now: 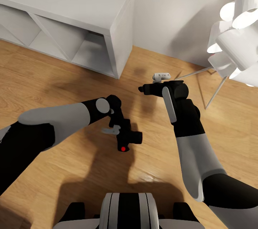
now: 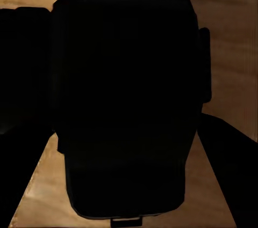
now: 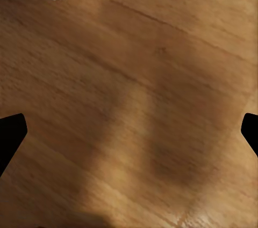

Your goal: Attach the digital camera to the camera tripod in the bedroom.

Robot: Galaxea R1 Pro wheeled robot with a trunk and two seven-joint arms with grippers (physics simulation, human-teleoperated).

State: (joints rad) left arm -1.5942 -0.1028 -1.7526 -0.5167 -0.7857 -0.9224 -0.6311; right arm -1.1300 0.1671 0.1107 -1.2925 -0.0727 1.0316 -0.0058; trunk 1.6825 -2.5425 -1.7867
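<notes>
The left claw (image 1: 123,134) gripped the digital camera (image 1: 126,139) above the wood floor (image 1: 71,78), risking a drop if jolted; the right claw (image 1: 143,89) hung spread, empty.

Bedroom corner – furniture and floor

A white cube shelf (image 1: 89,17) is seen at the upper left of the head view, set against a pale wall (image 1: 172,10). A white floor lamp (image 1: 236,31) with clustered shades and thin legs occupies the upper right – a wood plank floor (image 1: 53,78) is spread beneath both.
</notes>
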